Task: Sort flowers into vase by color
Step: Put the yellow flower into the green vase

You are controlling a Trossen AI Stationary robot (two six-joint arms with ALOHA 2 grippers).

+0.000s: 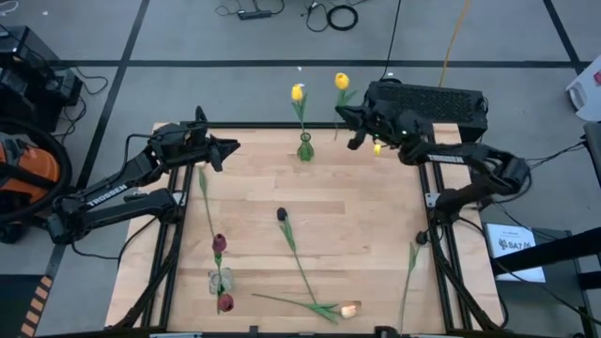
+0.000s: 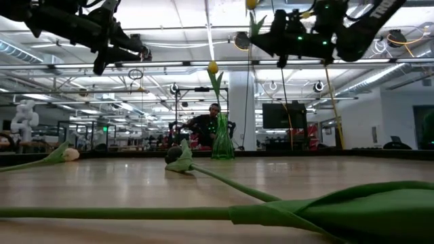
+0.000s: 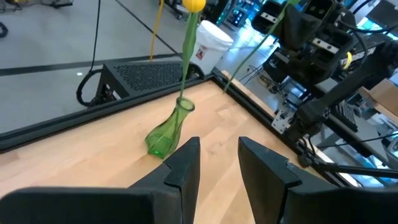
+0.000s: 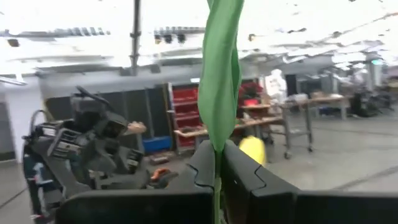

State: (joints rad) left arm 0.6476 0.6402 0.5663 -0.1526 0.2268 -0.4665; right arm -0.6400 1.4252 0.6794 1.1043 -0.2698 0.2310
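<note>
A green glass vase (image 1: 305,149) stands near the table's far edge with one yellow tulip (image 1: 298,92) upright in it. My right gripper (image 1: 348,128) hovers just right of the vase, shut on a second yellow tulip (image 1: 342,82). My left gripper (image 1: 230,148) hangs open and empty above the table, left of the vase (image 3: 168,134). On the wood lie a dark red tulip (image 1: 219,244), a near-black tulip (image 1: 282,214), another dark red head (image 1: 225,302) and a peach-pink tulip (image 1: 349,310), each flat on its stem. My right gripper pinches the yellow tulip's stem (image 4: 217,163) between its two fingers, just below the long green leaf (image 4: 222,74). The fingers come level from the table's right, lying across the stem. The tulip stands upright, lifted clear of the table, with its head (image 2: 252,3) above the gripper.
A green stem (image 1: 410,272) lies along the table's right edge. A pale clear object (image 1: 219,280) lies between the two dark red heads. A black box (image 1: 432,99) sits beyond the far right corner. Bare wood (image 1: 366,207) spreads across the table's middle.
</note>
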